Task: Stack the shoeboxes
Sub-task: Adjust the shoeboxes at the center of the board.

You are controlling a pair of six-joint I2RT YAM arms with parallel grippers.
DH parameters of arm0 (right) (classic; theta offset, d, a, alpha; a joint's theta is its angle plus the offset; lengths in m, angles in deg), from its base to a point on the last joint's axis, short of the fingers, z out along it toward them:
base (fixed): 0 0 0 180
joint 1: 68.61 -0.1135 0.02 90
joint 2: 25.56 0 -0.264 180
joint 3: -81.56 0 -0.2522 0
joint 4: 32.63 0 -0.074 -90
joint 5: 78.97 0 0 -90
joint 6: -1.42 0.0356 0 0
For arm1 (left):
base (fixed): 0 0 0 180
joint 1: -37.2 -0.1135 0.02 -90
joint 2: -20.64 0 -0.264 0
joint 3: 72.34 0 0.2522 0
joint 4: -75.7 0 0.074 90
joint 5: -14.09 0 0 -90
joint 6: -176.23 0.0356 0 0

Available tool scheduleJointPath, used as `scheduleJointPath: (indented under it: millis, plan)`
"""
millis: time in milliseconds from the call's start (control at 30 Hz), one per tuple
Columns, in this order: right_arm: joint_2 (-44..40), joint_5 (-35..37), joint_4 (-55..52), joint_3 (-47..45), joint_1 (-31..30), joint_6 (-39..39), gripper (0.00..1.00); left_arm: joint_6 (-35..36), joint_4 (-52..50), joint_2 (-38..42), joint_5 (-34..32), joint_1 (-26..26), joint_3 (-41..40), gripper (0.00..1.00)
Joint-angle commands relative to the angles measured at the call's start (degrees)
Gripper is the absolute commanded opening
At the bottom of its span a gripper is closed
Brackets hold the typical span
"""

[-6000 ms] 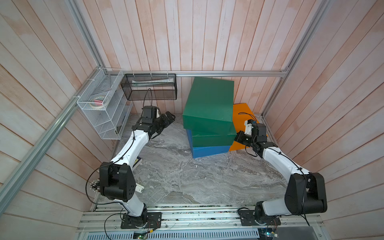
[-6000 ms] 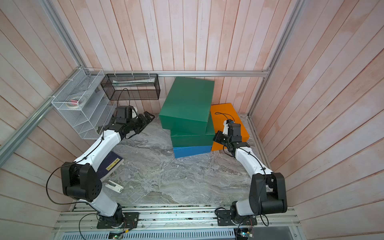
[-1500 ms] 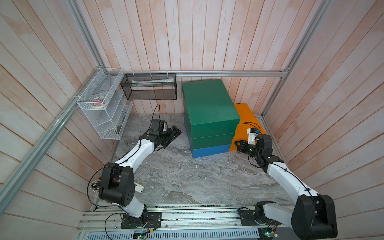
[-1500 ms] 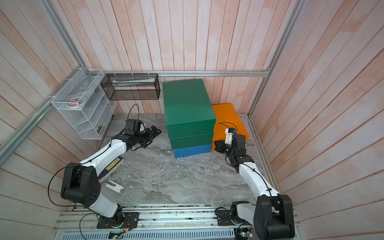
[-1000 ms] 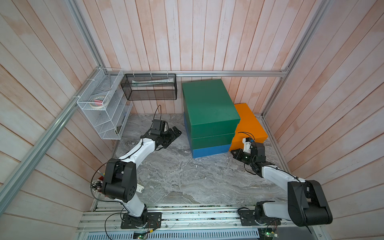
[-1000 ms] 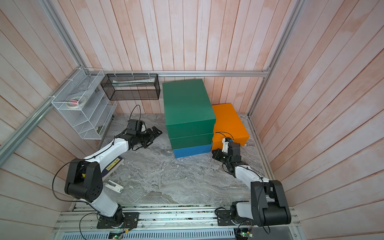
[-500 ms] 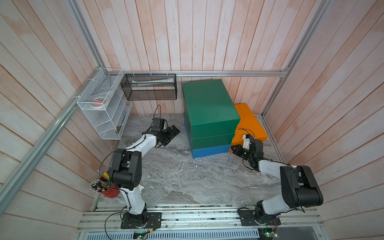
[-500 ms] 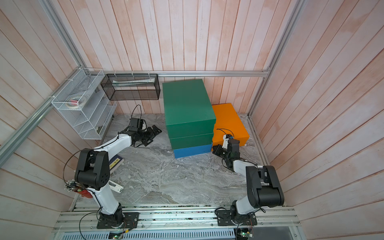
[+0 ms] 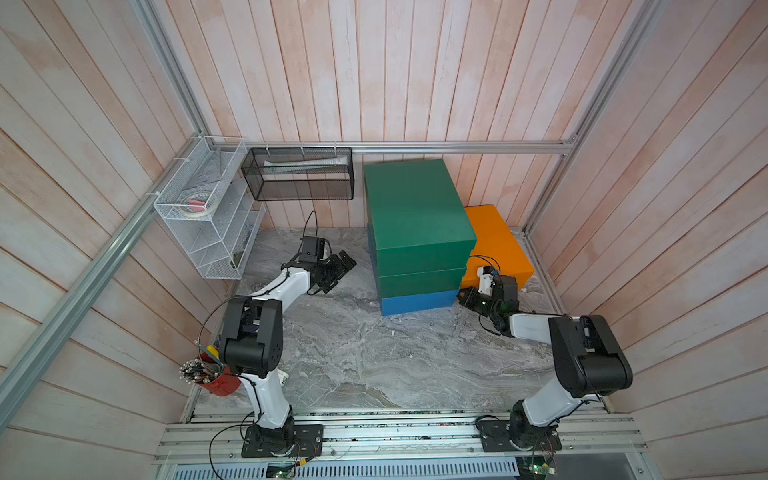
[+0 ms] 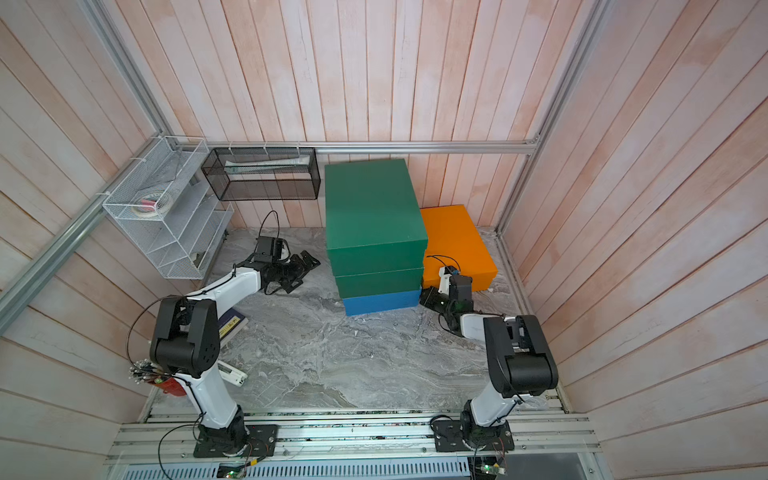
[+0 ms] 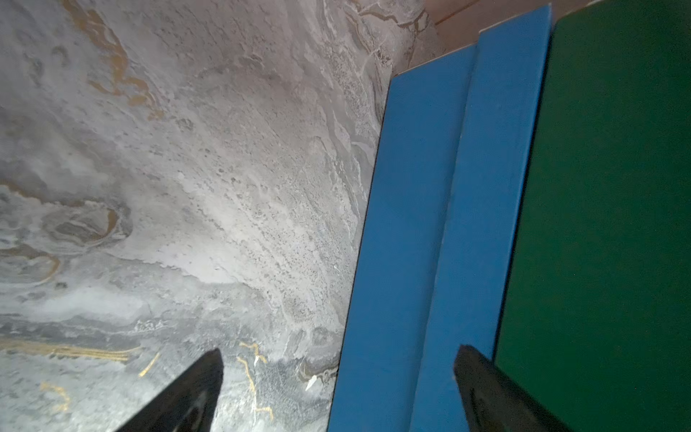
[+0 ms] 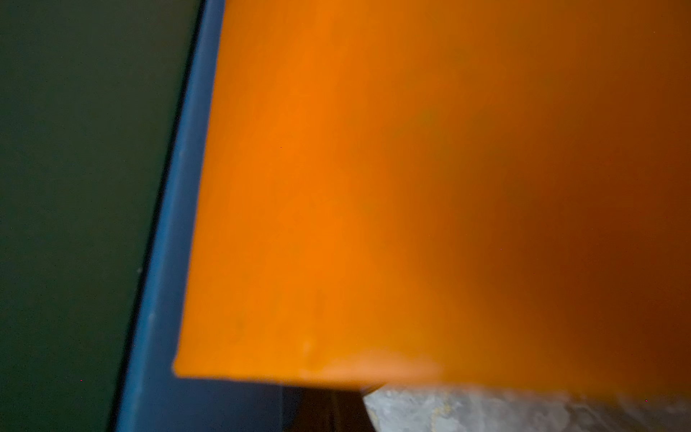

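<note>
Against the back wall, toward the right corner, three shoeboxes are being shown stacked in both top views. The blue shoebox is lying on the marbled tabletop, the lower green shoebox is resting on it, and the upper green shoebox is sitting on top. Of the blue and lower green boxes only the sides are being shown, the rest being covered by the box above. The orange shoebox is standing just beside the stack on its right, its left edge being hidden behind the green boxes. All four are plain, matte, lidded and rectangular, of similar size.

The right gripper is being held low at the orange box's near corner, beside the blue box. Its fingertips are being only partly shown in the right wrist view, where a blurred orange face is filling most of the picture. Its jaws are closed, and whether they are touching the box cannot be told.

The left gripper is being held low just beside the stack's left side, its jaws spread wide with nothing between them. Only its two dark fingertips are being shown in the left wrist view. A dark book is being largely hidden under the left arm.
</note>
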Motion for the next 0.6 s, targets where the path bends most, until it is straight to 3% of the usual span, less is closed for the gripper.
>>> scheduleJointPath:
  millis: [0,333,567]
  plan:
    - [-0.4,-2.7,3.8,-1.9,-2.3,1.5,0.0,1.3,0.8,-1.3,0.3,-0.5,1.6,1.0]
    - [-0.5,-1.2,6.7,-5.6,-8.9,5.9,0.0,2.0,0.0,-0.3,-0.7,-1.7,1.2,1.0]
    - [-4.1,9.5,-9.4,3.6,-8.8,-1.1,0.0,1.8,1.4,-3.3,-0.4,-1.9,2.4,1.0]
